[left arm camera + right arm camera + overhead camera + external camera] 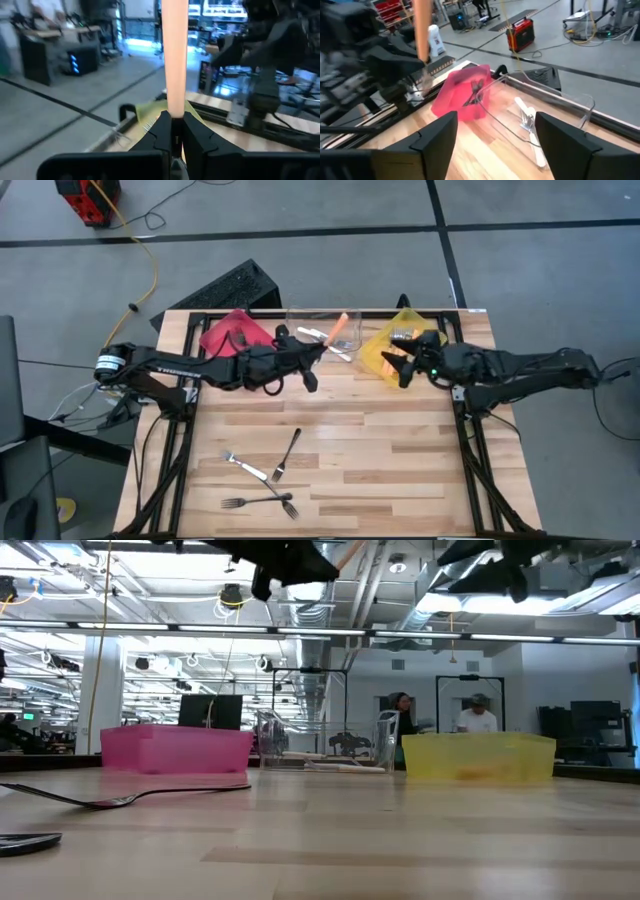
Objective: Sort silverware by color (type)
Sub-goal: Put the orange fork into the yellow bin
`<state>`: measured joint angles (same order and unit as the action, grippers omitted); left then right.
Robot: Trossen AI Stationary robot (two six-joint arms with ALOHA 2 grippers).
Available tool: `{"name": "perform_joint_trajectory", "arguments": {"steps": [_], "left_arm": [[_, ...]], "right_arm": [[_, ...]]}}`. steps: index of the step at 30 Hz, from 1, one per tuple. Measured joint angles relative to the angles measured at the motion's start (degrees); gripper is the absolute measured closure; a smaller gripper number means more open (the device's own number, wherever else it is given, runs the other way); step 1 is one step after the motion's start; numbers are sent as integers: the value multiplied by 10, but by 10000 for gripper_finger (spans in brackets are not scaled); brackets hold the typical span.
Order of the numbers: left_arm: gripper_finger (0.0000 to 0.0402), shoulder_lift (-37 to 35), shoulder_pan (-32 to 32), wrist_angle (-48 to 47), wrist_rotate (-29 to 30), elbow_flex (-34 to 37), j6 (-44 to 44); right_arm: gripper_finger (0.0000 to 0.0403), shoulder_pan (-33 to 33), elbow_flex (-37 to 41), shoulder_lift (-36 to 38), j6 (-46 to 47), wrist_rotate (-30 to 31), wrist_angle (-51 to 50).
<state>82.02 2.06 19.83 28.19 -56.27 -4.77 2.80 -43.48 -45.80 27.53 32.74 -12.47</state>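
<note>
So the left gripper [322,348] is clamped shut on the orange-handled fork [340,329], handle sticking up and out right over the clear bin [300,315], ready to be handed over, while the right gripper [397,365] hangs wide open and empty over the yellow bin [372,352].

Overhead looks straight down; low looks level; both share bins [322,332].

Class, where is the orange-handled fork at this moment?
In the high view the orange-handled fork is gripped in the left gripper, raised over the clear bin between the red and yellow bins.
</note>
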Motion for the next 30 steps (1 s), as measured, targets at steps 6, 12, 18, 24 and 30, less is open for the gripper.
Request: {"name": "perform_joint_trajectory", "arguments": {"steps": [6, 12, 18, 24, 30], "left_arm": [[397, 0, -14, -29, 115, -24, 48], [396, 2, -18, -27, 97, -32, 43], [396, 6, -33, -29, 92, -32, 59], [396, 6, -44, -37, 92, -32, 75], [396, 6, -44, -42, 93, -32, 76]], "right_arm": [[91, -4, 0, -60, -17, 2, 89], [85, -8, 0, -130, -61, -60, 223], [85, -18, -25, -190, -71, -72, 265], [84, -44, -62, -219, -72, -92, 267], [84, -60, -94, -230, -72, -148, 271]]}}
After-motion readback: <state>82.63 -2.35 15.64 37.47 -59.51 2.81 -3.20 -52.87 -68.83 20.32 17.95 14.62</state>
